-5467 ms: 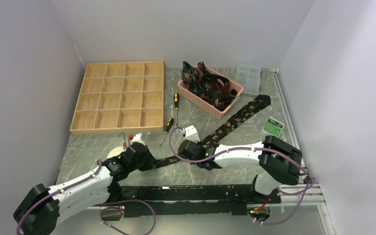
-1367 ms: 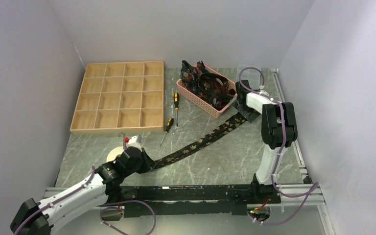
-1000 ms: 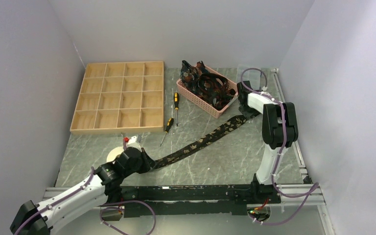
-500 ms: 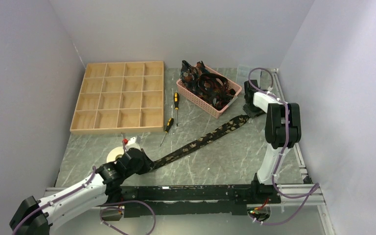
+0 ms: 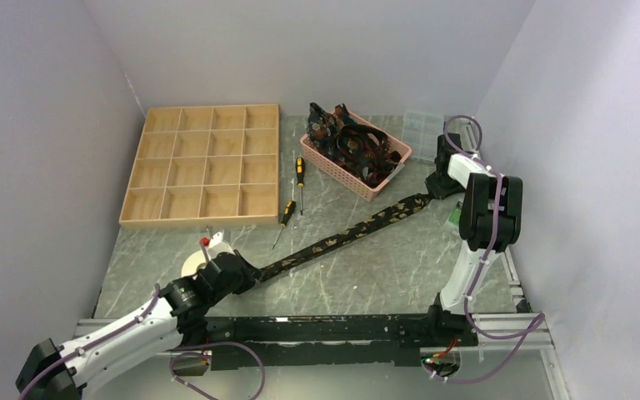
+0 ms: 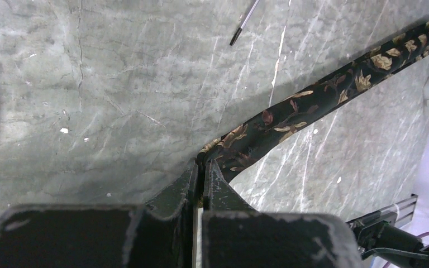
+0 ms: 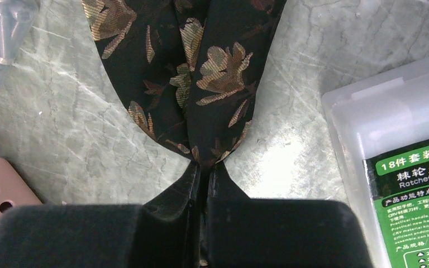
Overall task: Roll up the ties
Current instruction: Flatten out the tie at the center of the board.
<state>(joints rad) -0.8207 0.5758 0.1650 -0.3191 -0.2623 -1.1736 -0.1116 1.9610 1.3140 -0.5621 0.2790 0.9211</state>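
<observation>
Fingers point(image 6: 185, 187) of L gripper point(image 6: 203, 165) clamped tight on narrow end of tie point(image 5: 342, 237), near front-left of table point(image 5: 367, 283), close to white round obj point(image 5: 190, 265). R gripper point(image 7: 204, 166) likewise pinched on wide end, fabric bunched btwn pads, just beside clear box w/ green label point(image 7: 408, 167). Tie strung diagonally btwn both grippers across marble top. More ties point(image 5: 357, 148) heaped in pink basket point(image 5: 337, 173), far centre.

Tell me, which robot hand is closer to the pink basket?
Right. The right gripper pinches the tie just beside the pink basket; the left gripper holds its other end far away.
</observation>
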